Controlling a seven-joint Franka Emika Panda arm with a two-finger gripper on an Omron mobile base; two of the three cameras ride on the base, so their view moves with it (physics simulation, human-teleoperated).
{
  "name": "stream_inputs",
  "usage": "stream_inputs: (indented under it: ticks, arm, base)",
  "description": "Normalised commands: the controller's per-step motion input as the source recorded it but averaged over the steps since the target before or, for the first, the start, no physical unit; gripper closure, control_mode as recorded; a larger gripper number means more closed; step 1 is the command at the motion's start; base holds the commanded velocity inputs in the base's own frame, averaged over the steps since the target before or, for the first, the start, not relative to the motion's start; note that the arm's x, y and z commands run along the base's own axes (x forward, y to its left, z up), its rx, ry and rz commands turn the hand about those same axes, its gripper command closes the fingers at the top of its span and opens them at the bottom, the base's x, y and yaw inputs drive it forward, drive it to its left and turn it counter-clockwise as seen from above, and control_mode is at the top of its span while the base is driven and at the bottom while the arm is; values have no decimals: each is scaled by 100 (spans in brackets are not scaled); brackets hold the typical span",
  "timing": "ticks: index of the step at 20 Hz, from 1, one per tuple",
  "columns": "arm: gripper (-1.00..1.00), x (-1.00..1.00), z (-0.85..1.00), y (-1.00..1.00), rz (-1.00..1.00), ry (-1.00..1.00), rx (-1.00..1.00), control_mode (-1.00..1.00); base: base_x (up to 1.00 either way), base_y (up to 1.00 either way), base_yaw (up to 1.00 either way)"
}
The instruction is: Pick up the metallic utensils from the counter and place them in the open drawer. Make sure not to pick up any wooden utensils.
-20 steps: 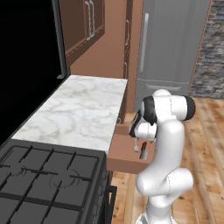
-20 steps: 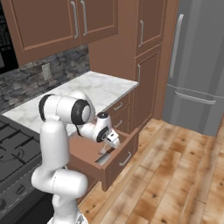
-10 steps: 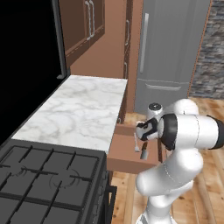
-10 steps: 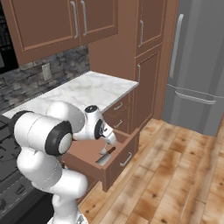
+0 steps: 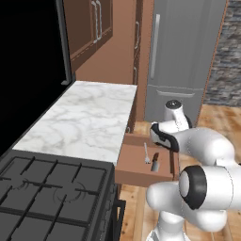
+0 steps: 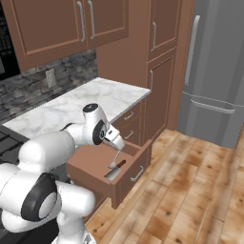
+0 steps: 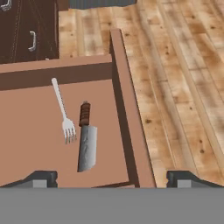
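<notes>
- Gripper (image 7: 112, 177) hangs above the drawer (image 7: 124, 109), jaws spread wide with nothing between them; the two dark tips stand far apart at the bottom of the hand view.
- Drawer is pulled out from the cabinet run below the counter (image 5: 89, 120), a shallow reddish-brown box with a flat floor.
- Inside it: fork (image 7: 62, 111), thin and silver, tines toward the hand camera. Just beside it lies the knife (image 7: 86, 139), dark banded handle, grey blade. Close and roughly parallel, apparently not touching.
- Both pieces sit toward the front-panel side of the drawer floor; the rest of the floor is bare.
- Left base view agrees: fork (image 5: 146, 154) and knife (image 5: 155, 162) side by side in the drawer (image 5: 141, 176), arm curled over them.
- Right base view shows the knife (image 6: 116, 167) in the drawer (image 6: 114, 183); fork there too, thin, just beside it.
- Counter slab (image 6: 81, 102) carries no metal piece that I can see. No wooden spoons visible on it either.
- Judgement: sorting looks done; both metallic utensils are stowed.
- Risk: hand sits low over the drawer. A sideways swing out could catch a tip on the drawer wall and jolt the contents.
- Risk: a descent from here would land on the knife blade and skid it into the fork.
- Risk: drawer stands open into the floor space; the base could clip its front if it drives.
</notes>
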Motion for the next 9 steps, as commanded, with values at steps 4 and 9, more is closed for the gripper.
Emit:
stream_inputs:
  ticks: [4, 9]
  arm:
    - [-100, 0, 100, -31, -9, 22, 9, -100]
    - [-100, -13, 53, -29, -8, 11, 37, -100]
  base:
    - [0, 0, 0]
    - [0, 0, 0]
